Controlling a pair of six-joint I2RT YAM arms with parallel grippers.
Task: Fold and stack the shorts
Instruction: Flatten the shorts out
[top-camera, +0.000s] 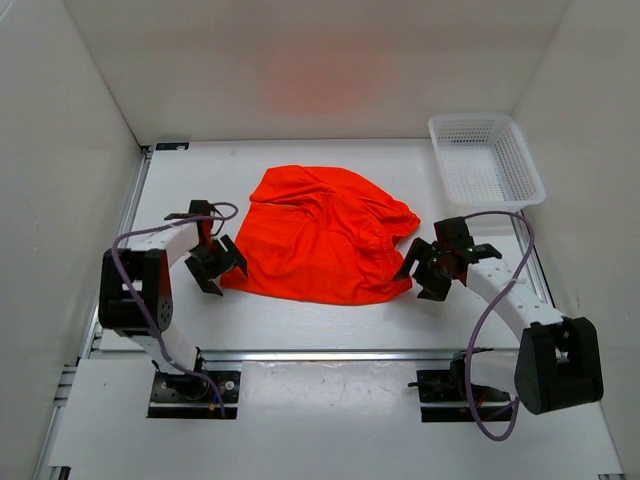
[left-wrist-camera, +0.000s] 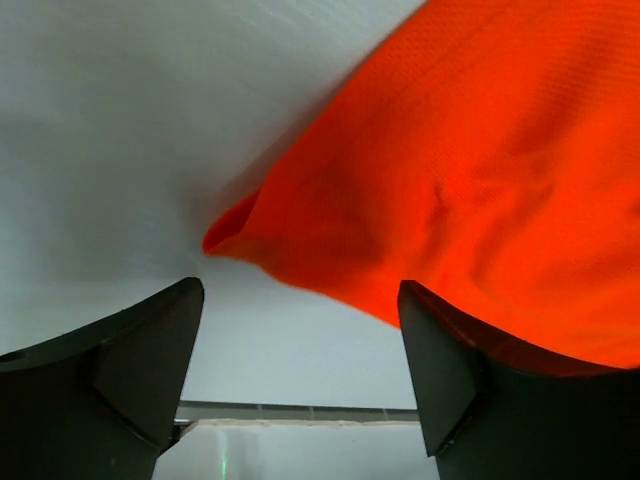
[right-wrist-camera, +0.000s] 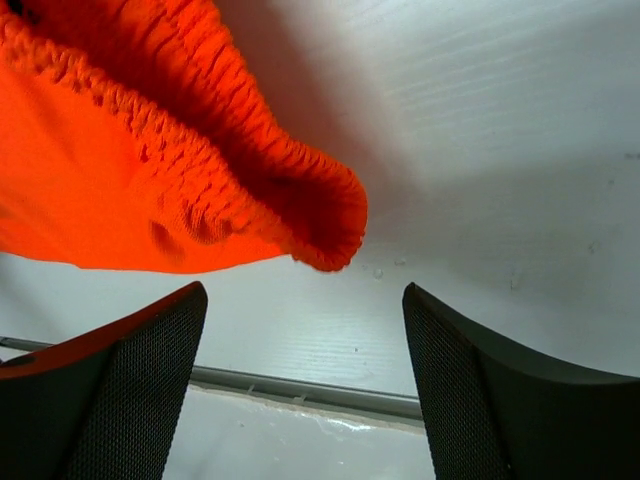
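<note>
The bright orange-red shorts (top-camera: 322, 234) lie crumpled in the middle of the white table, the gathered elastic waistband at their right end (right-wrist-camera: 250, 190). My left gripper (top-camera: 215, 263) is open and empty at the shorts' lower left corner, whose cloth tip (left-wrist-camera: 235, 235) shows just beyond my spread fingers. My right gripper (top-camera: 425, 268) is open and empty at the right end, with the waistband's end (right-wrist-camera: 330, 235) just beyond the fingertips. No drawstring shows.
A white mesh plastic basket (top-camera: 486, 159) stands at the back right corner. White walls enclose the table on three sides. A metal rail (top-camera: 330, 352) runs along the near edge between the arm bases.
</note>
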